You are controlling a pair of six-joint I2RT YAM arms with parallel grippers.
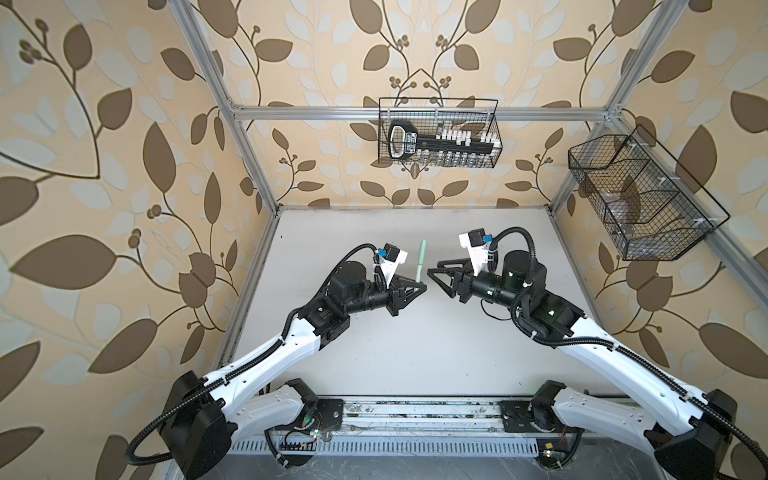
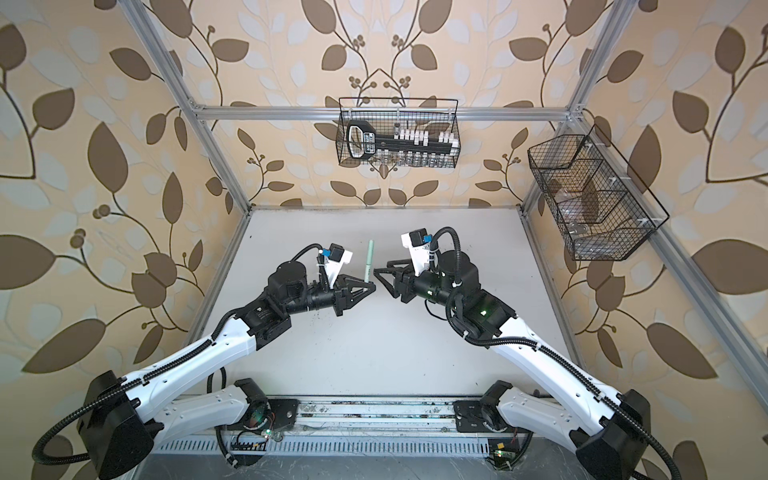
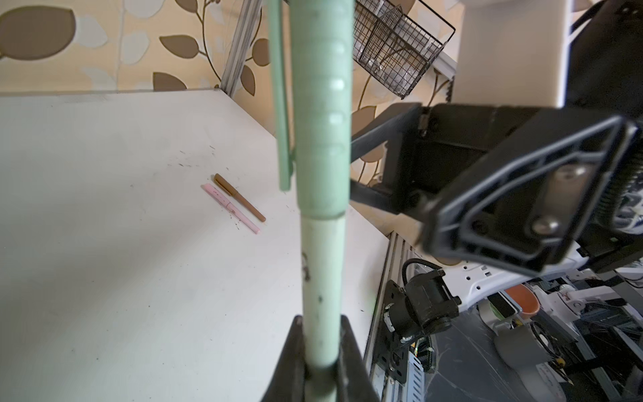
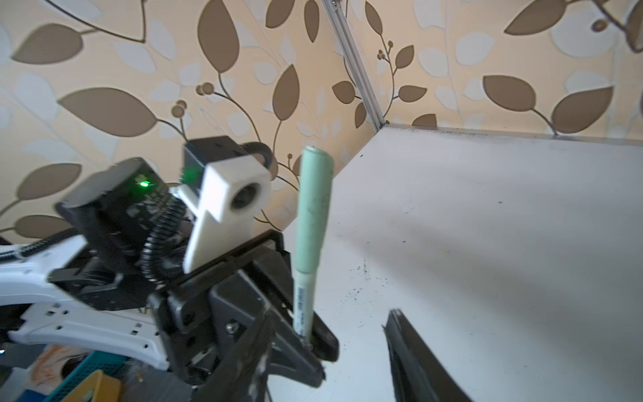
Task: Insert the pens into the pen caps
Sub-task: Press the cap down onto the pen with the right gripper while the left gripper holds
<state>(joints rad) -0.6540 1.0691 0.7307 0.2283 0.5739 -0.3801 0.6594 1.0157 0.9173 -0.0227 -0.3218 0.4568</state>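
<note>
My left gripper [image 1: 422, 286] [image 2: 371, 286] [image 3: 322, 320] is shut on the lower barrel of the pale green pen [image 1: 419, 270] [image 3: 322, 278], holding it upright above the table. The pale green pen cap [image 3: 320, 104] [image 4: 311, 215] sits on the pen's upper end. My right gripper [image 1: 434, 269] [image 2: 380, 268] [image 4: 330, 323] stands open just right of the pen, with nothing between its fingers [image 3: 522, 191]. In the left wrist view a pink pen [image 3: 231, 209] and a brown pen [image 3: 240, 198] lie side by side on the table, each with a matching cap on one end.
The white table [image 1: 415, 357] carries small dark specks. A wire basket [image 1: 440, 133] with a black tool hangs on the back wall, another wire basket [image 1: 640, 195] on the right wall. Aluminium frame posts stand at the table's far corners.
</note>
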